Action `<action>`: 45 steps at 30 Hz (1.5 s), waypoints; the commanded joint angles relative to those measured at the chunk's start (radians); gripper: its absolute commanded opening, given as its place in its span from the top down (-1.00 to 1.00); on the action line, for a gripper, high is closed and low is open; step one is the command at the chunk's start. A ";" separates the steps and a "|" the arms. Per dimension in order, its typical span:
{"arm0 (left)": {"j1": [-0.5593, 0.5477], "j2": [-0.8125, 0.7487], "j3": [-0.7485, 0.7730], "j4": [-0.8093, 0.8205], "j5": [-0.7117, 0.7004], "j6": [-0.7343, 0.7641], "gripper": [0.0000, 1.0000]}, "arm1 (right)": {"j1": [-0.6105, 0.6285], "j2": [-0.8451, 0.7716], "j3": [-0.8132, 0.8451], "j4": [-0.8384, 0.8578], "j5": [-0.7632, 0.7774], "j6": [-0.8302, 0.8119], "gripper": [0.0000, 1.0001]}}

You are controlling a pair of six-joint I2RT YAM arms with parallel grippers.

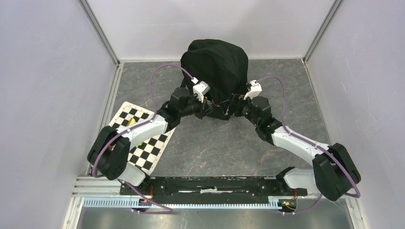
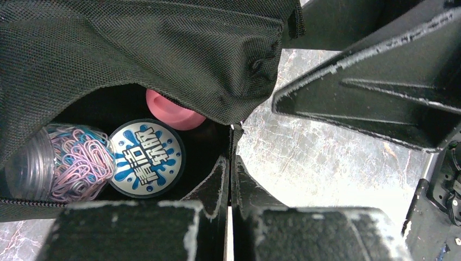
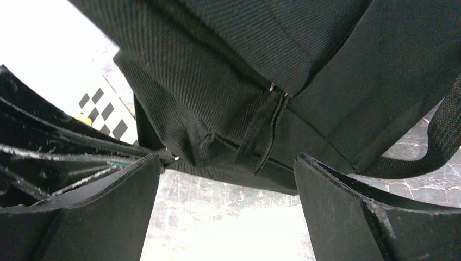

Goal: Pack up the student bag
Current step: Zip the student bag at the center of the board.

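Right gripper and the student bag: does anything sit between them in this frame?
Nothing visible does. The right gripper, jaws open, faces the student bag close up, with only open space before the fabric.
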 commanded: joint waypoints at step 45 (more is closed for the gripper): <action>0.017 -0.205 -0.122 -0.055 -0.613 -0.070 0.96 | 0.032 -0.032 -0.043 0.074 0.362 -0.059 1.00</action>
